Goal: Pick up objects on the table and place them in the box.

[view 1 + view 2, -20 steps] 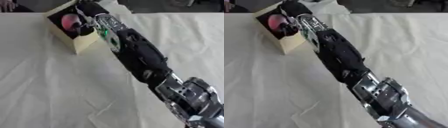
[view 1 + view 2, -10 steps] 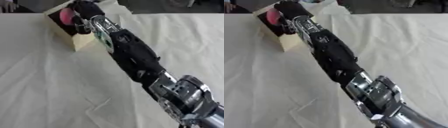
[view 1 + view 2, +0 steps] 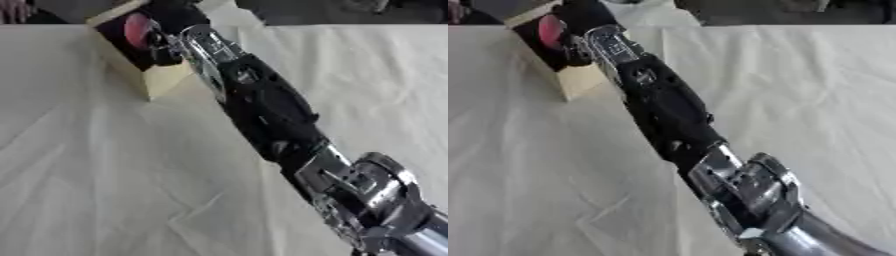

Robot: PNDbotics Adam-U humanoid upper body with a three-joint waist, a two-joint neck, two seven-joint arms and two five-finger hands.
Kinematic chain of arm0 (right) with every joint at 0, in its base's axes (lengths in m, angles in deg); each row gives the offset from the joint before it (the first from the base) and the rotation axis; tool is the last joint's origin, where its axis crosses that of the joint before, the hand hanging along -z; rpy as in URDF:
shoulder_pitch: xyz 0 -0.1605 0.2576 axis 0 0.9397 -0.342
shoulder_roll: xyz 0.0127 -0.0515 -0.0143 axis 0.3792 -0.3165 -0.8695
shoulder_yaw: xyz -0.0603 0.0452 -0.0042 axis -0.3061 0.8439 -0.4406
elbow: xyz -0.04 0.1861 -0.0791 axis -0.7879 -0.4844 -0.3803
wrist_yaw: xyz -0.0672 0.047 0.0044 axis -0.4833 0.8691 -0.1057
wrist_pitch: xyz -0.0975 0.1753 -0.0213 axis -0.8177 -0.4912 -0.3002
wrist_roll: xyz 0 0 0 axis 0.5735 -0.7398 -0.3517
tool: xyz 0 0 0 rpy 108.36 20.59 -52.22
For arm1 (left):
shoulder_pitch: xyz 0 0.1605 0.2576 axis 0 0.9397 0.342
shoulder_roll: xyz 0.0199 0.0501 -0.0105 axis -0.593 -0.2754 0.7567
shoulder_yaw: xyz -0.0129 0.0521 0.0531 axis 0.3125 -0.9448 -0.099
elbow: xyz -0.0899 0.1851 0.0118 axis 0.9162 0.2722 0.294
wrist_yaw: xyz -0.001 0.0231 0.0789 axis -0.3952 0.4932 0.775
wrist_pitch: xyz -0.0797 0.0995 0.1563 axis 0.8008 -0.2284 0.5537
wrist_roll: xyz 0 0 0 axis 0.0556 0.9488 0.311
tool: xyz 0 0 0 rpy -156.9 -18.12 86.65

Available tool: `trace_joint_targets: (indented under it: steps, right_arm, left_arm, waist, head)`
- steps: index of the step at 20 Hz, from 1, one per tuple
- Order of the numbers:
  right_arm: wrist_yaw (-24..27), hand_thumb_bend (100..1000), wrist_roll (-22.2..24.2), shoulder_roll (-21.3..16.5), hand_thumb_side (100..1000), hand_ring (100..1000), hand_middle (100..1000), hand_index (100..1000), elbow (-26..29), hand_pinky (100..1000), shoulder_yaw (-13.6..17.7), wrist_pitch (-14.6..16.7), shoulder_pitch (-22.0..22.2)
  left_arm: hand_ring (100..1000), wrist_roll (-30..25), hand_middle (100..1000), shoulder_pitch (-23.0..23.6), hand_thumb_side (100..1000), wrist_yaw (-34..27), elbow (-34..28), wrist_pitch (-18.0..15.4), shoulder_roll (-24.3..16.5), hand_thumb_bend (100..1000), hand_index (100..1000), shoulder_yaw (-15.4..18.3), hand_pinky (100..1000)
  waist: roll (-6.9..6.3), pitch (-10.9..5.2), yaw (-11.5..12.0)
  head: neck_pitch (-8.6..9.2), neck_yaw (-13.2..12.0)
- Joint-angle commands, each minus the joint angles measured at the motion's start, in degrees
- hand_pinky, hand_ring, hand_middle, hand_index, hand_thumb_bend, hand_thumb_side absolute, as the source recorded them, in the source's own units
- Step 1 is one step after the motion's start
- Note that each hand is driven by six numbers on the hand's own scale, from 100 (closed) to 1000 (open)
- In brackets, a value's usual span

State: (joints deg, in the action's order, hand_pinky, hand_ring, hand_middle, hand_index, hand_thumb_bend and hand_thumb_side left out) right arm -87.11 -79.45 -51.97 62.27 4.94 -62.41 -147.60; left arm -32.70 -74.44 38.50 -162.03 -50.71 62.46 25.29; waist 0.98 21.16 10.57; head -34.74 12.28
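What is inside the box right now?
A pink round thing is held over the box by the right hand. The hand covers the rest of the inside.

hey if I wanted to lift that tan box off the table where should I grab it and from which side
Probably by its near walls, either side of the corner that points toward the robot. The box sits on the white cloth with those tan faces bare and upright. Come from the left: the right hand and forearm cover the top and right side, where the hand holds a pink thing over the box.
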Motion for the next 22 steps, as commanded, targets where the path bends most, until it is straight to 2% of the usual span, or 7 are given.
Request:
trace_joint_targets:
  steps: [1, 7, 9, 10, 11, 18, 22]
  right_arm:
    - [-0.4, 100, 0.7, -0.4, 230, 830, 764, 923, 2.1, 848, 0.8, 1.2, -0.7]
    - [-0.6, 100, 2.8, -0.9, 583, 871, 812, 965, 3.1, 860, 0.2, 1.5, -0.8]
    - [-2.3, 117, 2.7, -0.9, 507, 870, 813, 973, 2.9, 858, 0.1, 1.5, -0.8]
    - [-3.0, 100, 2.6, -0.8, 182, 857, 802, 960, 2.9, 848, 0.2, 1.6, -0.7]
    - [-3.3, 100, 2.6, -0.7, 100, 844, 790, 954, 2.8, 842, 0.5, 1.7, -0.7]
    - [1.6, 100, 0.0, -0.1, 337, 800, 703, 924, 5.7, 827, 2.1, 2.1, -1.0]
    - [4.7, 100, -2.2, -0.7, 273, 775, 654, 889, 8.2, 816, 2.0, 2.4, -1.3]
  left_arm:
    - [673, -0.2, 781, -0.3, 775, -0.2, -0.8, -0.1, -0.5, 100, 879, 0.5, 726]
    - [674, -0.4, 781, -0.5, 773, -0.2, -0.8, -0.3, -0.3, 100, 879, 0.5, 726]
    - [673, -0.4, 781, -0.3, 773, -0.2, -0.8, -0.2, -0.3, 100, 879, 0.5, 726]
    - [672, -0.4, 780, -0.2, 771, -0.2, -0.8, -0.2, -0.3, 100, 879, 0.6, 726]
    - [672, -0.3, 780, -0.2, 771, -0.2, -0.8, -0.2, -0.3, 100, 879, 0.6, 726]
    - [672, -0.5, 781, -0.3, 774, -0.1, -0.8, 0.0, -0.2, 100, 878, 0.7, 726]
    - [671, -0.7, 780, -0.2, 774, 0.0, -0.8, 0.2, -0.2, 100, 878, 0.7, 725]
  waist:
    - [-0.57, -1.33, -0.2]
    - [-0.75, -1.95, -0.5]
    - [-0.81, -1.98, -0.4]
    - [-0.8, -1.98, -0.3]
    - [-0.79, -1.97, -0.3]
    - [-0.68, -2.05, -0.3]
    - [-0.83, -2.34, -0.5]
  head:
    - [-0.47, -0.2]
    - [-0.48, -0.4]
    - [-0.44, -0.4]
    - [-0.48, -0.4]
    - [-0.49, -0.4]
    - [-0.61, -0.5]
    - [-0.77, -0.5]
